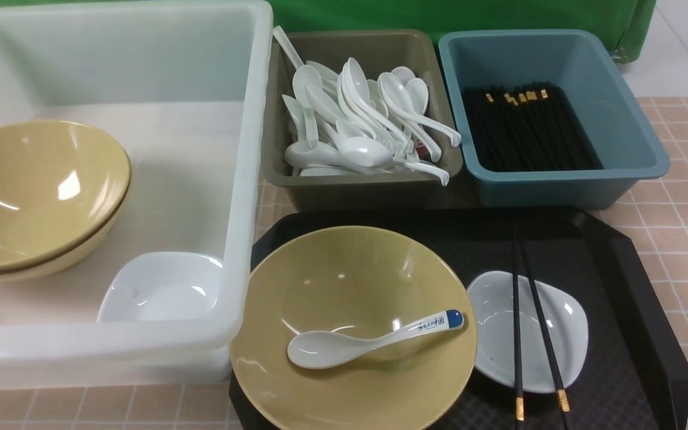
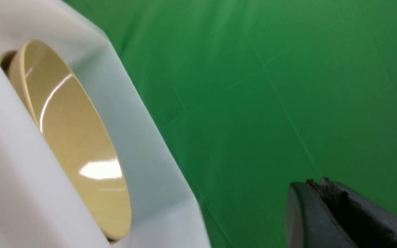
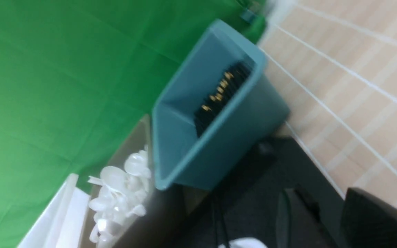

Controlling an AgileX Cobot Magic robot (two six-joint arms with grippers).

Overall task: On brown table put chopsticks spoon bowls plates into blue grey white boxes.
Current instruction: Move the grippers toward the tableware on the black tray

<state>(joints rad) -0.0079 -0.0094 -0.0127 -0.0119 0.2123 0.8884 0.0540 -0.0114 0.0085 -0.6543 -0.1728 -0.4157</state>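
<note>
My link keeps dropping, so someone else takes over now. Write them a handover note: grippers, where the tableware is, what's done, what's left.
Left gripper: shut, empty, near the white box.
Right gripper: fingers apart, nothing between them, by the black tray.
Done: stacked tan bowls and a small white dish are in the white box; white spoons in the grey box; black chopsticks in the blue box.
Left, all on the tray: a tan bowl with a blue-tipped spoon lying in it, and a second white dish with a chopstick pair across it.
</note>
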